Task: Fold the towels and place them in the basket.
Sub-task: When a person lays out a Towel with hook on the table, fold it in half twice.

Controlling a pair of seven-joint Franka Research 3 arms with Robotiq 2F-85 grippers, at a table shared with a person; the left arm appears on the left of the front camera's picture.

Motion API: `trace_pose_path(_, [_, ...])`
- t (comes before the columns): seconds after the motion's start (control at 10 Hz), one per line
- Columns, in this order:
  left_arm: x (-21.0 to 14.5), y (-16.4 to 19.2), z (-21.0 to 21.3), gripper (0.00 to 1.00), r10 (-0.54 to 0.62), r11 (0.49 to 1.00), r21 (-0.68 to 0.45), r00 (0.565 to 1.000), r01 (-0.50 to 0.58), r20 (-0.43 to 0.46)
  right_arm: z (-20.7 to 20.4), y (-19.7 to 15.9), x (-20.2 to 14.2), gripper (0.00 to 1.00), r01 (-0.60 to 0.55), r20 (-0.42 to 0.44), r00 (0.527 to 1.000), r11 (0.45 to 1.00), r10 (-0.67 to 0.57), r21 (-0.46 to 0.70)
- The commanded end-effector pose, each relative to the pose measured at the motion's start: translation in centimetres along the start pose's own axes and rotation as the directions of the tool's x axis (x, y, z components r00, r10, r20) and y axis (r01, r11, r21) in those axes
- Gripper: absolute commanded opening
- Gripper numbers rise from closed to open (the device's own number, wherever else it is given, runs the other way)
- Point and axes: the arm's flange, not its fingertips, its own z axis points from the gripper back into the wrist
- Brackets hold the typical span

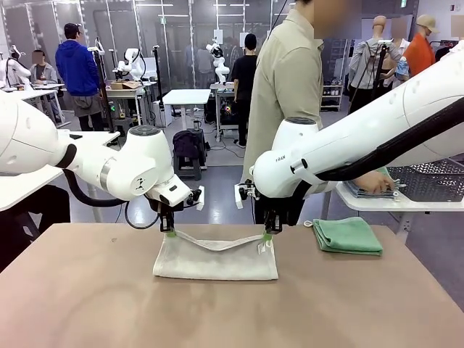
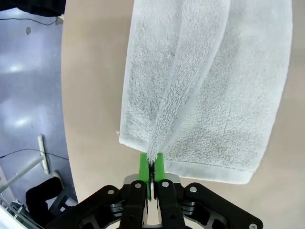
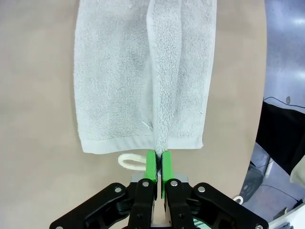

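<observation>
1. The left end effector (image 1: pixel 168 232) and right end effector (image 1: pixel 267 235) each clamp a corner of the white towel (image 1: pixel 215 261), raising one edge, apparently for folding.
2. Its remainder slopes down to the table (image 1: pixel 72 304), near the table's far edge.

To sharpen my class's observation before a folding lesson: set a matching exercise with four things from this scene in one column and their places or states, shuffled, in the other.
Column one
1. white towel
2. green towel
3. person's hand
4. left gripper

Column two
A. folded, lying alone on the table's right side
B. fingers shut on a towel corner
C. resting on the side table
D. one edge lifted at both ends

Pairs: 1-D, 2-A, 3-C, 4-B
</observation>
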Motion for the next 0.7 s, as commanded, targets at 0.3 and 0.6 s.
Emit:
trace_pose_path(0.3, [0.4, 2.5, -0.8, 0.05, 0.011, 1.000, -0.004, 1.000, -0.011, 0.008, -0.5, -2.1, -0.3, 0.06, 0.056, -0.027, 0.998, 0.998, -0.057, -0.022])
trace_pose_path(0.6, [0.6, 3.0, -1.2, 0.20, 0.022, 1.000, 0.001, 1.000, -0.022, 0.010, -1.1, -2.8, -0.4, 0.06, 0.060, -0.020, 0.998, 0.998, -0.061, -0.034])
